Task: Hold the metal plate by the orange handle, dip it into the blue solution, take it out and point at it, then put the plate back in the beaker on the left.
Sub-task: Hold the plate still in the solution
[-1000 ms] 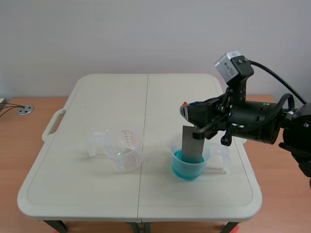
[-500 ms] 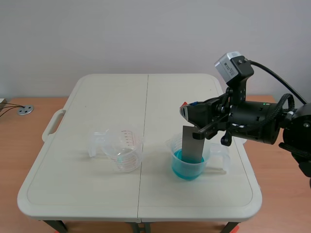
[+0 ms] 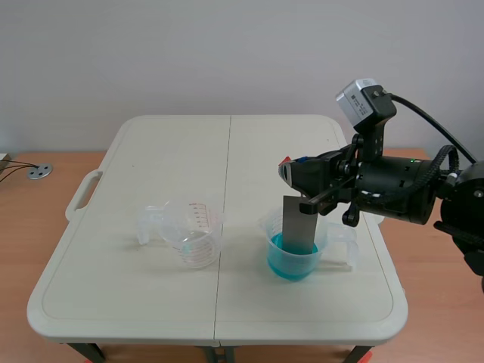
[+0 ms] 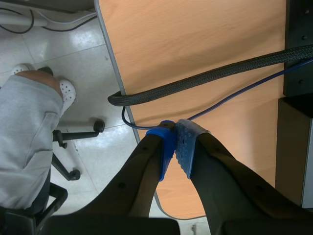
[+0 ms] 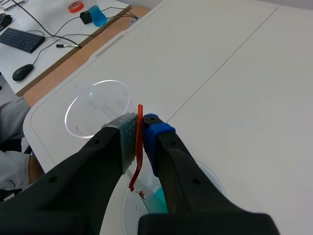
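Observation:
The grey metal plate stands upright with its lower end in the blue solution of the right beaker. My right gripper is shut on the plate's orange handle, directly above that beaker. The empty clear beaker stands to the left on the table; in the right wrist view this empty beaker lies ahead of the fingers. My left gripper is shut on nothing, off the table, over a wooden desk edge and floor.
The white folding table has a centre seam and a carry handle at its left edge. A black braided cable crosses the desk ahead of my left gripper. A person's leg and shoe are on the floor beside a chair base.
The right gripper and the plate have barely moved; the plate's lower end stays in the blue solution.

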